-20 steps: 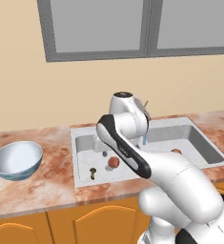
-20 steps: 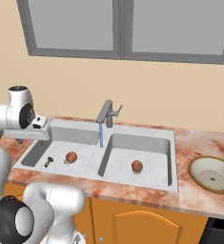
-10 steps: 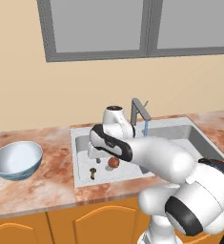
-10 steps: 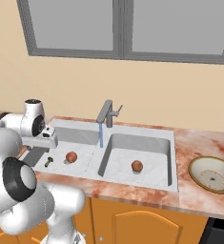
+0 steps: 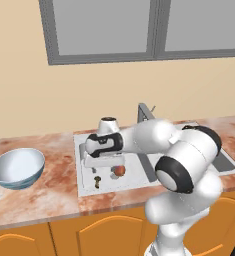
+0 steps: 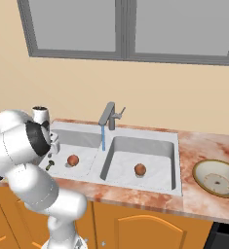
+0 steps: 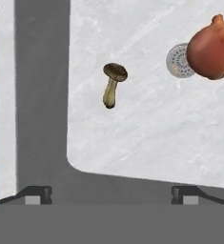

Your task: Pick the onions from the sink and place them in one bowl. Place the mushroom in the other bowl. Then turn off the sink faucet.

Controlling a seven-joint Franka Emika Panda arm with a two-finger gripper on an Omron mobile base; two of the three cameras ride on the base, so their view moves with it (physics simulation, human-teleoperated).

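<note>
Speckled sink [image 7: 147,138], mushroom [image 7: 112,85] beside onion [image 7: 211,44], open pincer [image 7: 112,193] above

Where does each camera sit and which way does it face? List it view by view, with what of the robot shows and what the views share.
Left base view: behind the arm to its left, facing forward and down at the sink and blue bowl; the white arm reaches over the left basin.
Right base view: behind to its right, facing the sink, running faucet and tan bowl; the arm bulks at left.
Hand view: on the hand, looking down into the basin at the mushroom and an onion; the open gripper shows at bottom.
Shared: that mushroom and onion appear in all three.
</note>
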